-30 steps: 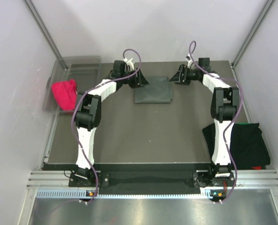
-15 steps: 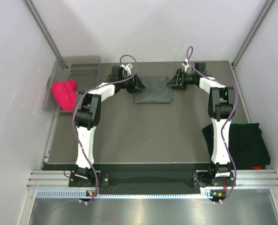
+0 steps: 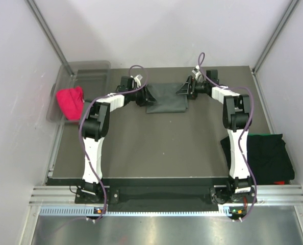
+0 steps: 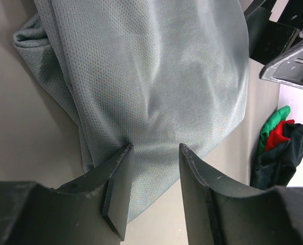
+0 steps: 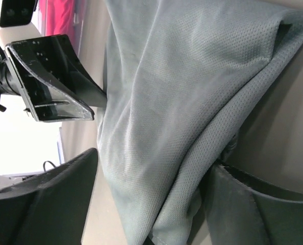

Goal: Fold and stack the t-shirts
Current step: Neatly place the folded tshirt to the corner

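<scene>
Shirt: grey t-shirt lies folded at the far middle of the table, its layers loose and puffed along the edges.
Left gripper: jaws partly closed, straddling the shirt's left edge; cloth between them.
Right gripper: jaws spread wide, bunched cloth between them, not clamped.
Stack: black t-shirts sit at the table's right edge, well apart from the grey one.
Risk one: closing on the top layer alone would likely peel the fold open on lifting.
Risk two: uneven pull between the arms could skew or drag the shirt.
</scene>
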`<state>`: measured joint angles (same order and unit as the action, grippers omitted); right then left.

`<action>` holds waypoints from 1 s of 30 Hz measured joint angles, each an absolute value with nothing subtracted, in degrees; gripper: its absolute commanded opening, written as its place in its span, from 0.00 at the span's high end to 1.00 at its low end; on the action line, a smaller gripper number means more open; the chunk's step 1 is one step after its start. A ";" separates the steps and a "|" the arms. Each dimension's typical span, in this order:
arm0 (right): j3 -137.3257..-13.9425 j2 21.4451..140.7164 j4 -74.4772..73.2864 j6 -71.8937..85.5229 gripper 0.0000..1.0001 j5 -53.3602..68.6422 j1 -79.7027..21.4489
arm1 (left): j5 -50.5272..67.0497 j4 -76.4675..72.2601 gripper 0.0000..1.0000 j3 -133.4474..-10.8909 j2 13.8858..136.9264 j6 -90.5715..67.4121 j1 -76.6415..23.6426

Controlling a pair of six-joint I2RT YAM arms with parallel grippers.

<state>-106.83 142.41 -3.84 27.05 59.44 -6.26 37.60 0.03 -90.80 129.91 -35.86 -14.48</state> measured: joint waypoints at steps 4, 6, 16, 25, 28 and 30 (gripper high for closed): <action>-106.10 143.13 -1.87 29.12 0.39 60.36 -6.48 | 37.60 -0.05 0.55 -90.52 129.91 -35.90 -14.46; -105.91 143.37 -1.48 29.98 0.47 60.36 -6.76 | 37.60 -0.05 0.55 -90.50 129.91 -35.92 -14.44; -104.60 145.27 0.43 32.47 0.99 60.71 -9.32 | 37.45 -0.99 0.52 -89.36 129.82 -35.90 -14.44; -99.61 140.29 -5.72 25.10 1.00 59.37 -9.63 | 30.70 1.54 0.46 -84.71 119.98 -29.82 -13.82; -95.57 135.94 -10.81 20.95 1.00 58.63 -9.91 | 28.95 2.20 0.45 -83.31 112.97 -28.10 -12.75; -92.49 132.22 -15.86 17.21 1.00 58.30 -10.13 | 27.94 2.22 0.44 -83.07 108.16 -26.98 -11.88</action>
<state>-92.49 132.22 -15.86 17.21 58.30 -10.13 27.94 2.22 -83.07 108.16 -26.98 -11.88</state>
